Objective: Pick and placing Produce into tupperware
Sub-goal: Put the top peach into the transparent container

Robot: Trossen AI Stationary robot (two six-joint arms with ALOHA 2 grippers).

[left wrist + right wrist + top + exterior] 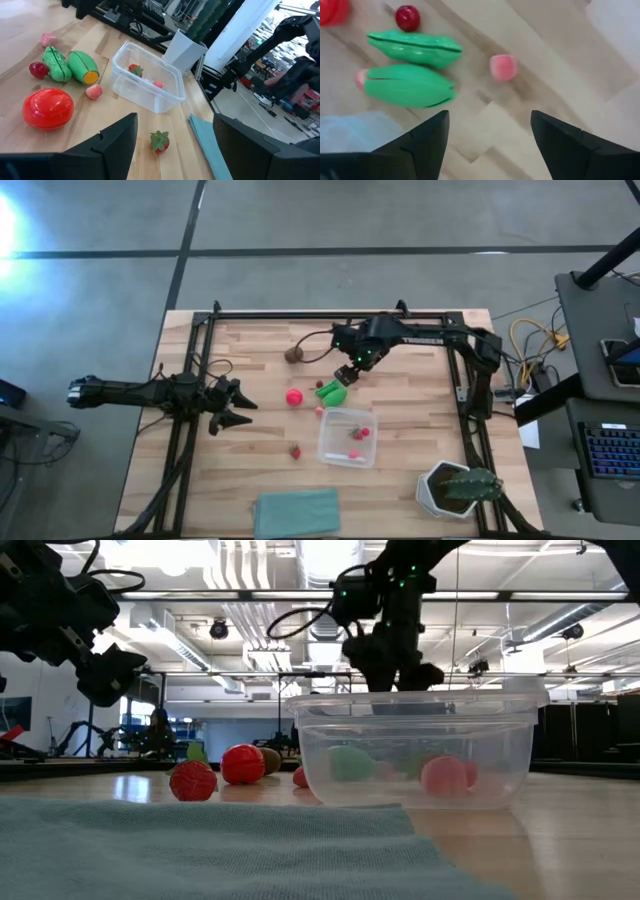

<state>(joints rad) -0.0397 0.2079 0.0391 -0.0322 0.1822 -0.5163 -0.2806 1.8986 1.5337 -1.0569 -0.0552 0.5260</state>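
1. Fingers first: the right gripper hangs just above the green produce, its two dark wedge-shaped fingers spread wide and holding nothing; the left gripper waits at the table's left side, fingers likewise parted and empty.
2. The table is pale, straight-grained wood planks inside a black metal frame.
3. A flat teal cloth with a soft weave lies at the near edge.
4. A white hexagonal pot holding a spiky green plant sits at the near right corner.
5. The tupperware, clear glossy plastic, rectangular with rounded corners, stands near the table's middle, holding a small red strawberry piece and a pink piece.
6. Two smooth green elongated pieces, a pea pod and a rounder one, lie side by side just beyond the box.
7. A shiny red tomato sits to their left.
8. A brown round piece lies farther back.
9. A loose strawberry, a dark red cherry and a pink chunk are smallest.
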